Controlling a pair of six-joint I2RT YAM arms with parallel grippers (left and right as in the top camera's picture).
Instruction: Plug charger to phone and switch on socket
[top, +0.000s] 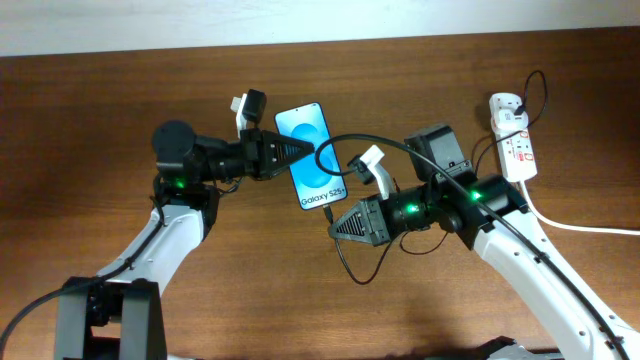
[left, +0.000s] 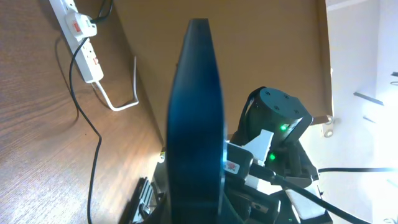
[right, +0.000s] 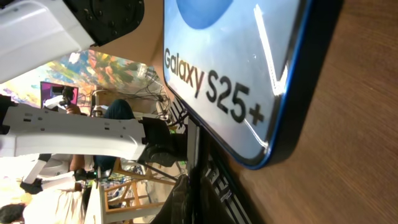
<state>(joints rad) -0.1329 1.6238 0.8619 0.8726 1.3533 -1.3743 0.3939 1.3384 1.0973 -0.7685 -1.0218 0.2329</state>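
Brown wood makes up the table (top: 120, 100), and its far edge meets a pale wall (top: 300, 20). The phone (top: 312, 158) is held up in the air near the middle, screen up and lit blue. The left pincer (top: 300, 151) reaches over one long edge of the phone, its tip over the middle of the screen. From its own camera the phone looks like a thin dark blade straight ahead, seen from the side. This pincer is almost shut, and it grips the phone. The right pincer (top: 338, 224) points at the short end of the phone, the end with the small words, and sits just beside it. Its camera is very close and shows the blue rim and one round corner, with bare wood beside the rim. This pincer is closed, but I cannot tell if it has the tip of the charger (top: 370, 138). The right arm's own cable bends over the phone between the two pincers, and the thin black charger loops on the wood behind the right pincer. The socket (top: 514, 140) lies well behind the right pincer, near the far edge, and its white cord (top: 590, 226) runs off the side. Lots of bare wood lies behind the left pincer.
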